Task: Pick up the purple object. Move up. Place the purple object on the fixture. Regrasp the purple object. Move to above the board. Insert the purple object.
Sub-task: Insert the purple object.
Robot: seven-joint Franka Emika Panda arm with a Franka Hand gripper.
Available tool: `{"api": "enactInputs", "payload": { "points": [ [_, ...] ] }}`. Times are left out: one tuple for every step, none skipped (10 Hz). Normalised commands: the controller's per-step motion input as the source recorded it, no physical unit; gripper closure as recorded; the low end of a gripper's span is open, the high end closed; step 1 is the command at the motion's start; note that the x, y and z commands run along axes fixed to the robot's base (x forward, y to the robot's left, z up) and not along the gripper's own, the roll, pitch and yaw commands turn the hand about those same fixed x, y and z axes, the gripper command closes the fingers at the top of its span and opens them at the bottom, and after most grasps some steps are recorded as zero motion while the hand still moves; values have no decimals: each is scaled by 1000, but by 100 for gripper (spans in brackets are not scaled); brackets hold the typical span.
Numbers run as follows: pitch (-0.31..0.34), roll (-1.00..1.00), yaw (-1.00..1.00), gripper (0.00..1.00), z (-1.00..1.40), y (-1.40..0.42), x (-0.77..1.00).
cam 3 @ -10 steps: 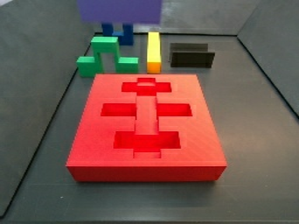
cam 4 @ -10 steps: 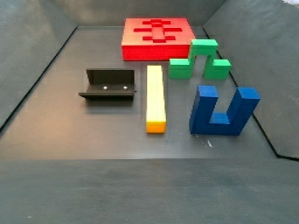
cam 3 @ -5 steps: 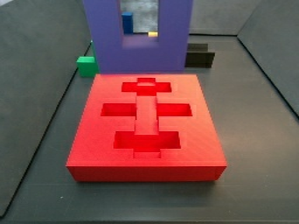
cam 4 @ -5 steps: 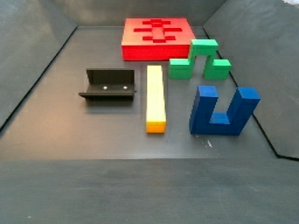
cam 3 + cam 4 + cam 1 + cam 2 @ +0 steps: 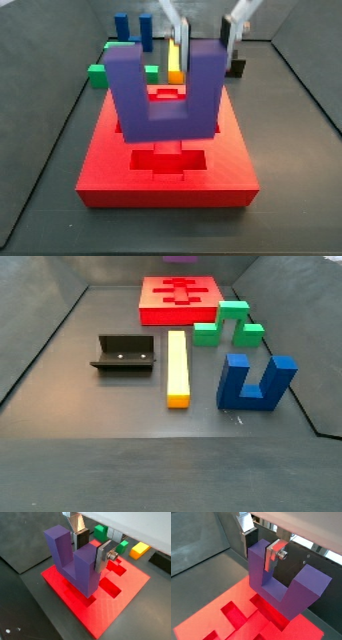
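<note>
Hand (image 5: pixel 201 38) clamped on 1 prong of purple object (image 5: pixel 166 92), prongs up, base down, hanging over board (image 5: pixel 167 172). Step: move above board, likely done. Next: align base with recess, lower straight

- The purple object (image 5: pixel 163 92) looks like smooth matt plastic with flat faces and crisp edges; it sits between the gripper's (image 5: pixel 89 543) fingers, above the board.
- The gripper's fingers (image 5: pixel 274 554) are flat plates of brushed silver metal with a dull sheen, carrying dark matt pads.
- The board (image 5: pixel 100 165) is red plastic, smooth, with a faint satin shine on its top face in both wrist views.
- The fixture (image 5: pixel 126 356) is black and matt, with small pale dots on its face.
- The yellow bar (image 5: pixel 177 368), the blue block (image 5: pixel 255 384) and the green block (image 5: pixel 227 325) look like the same smooth, matt plastic.
- The floor (image 5: pixel 107 466) is dark grey, smooth and slightly reflective.
</note>
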Motion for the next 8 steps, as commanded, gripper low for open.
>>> {"api": "enactInputs", "payload": {
  "points": [
    [0,89,0,100,-289,-166,23],
    [0,120,0,100,-280,-100,0],
    [0,151,6,100,-306,-37,71],
    [0,186,69,100,-349,0,131],
    [0,197,123,100,-343,0,146],
    [0,194,114,100,-326,0,37],
    [0,153,123,100,-283,0,34],
    [0,119,117,100,-243,-11,46]
  ]
}}
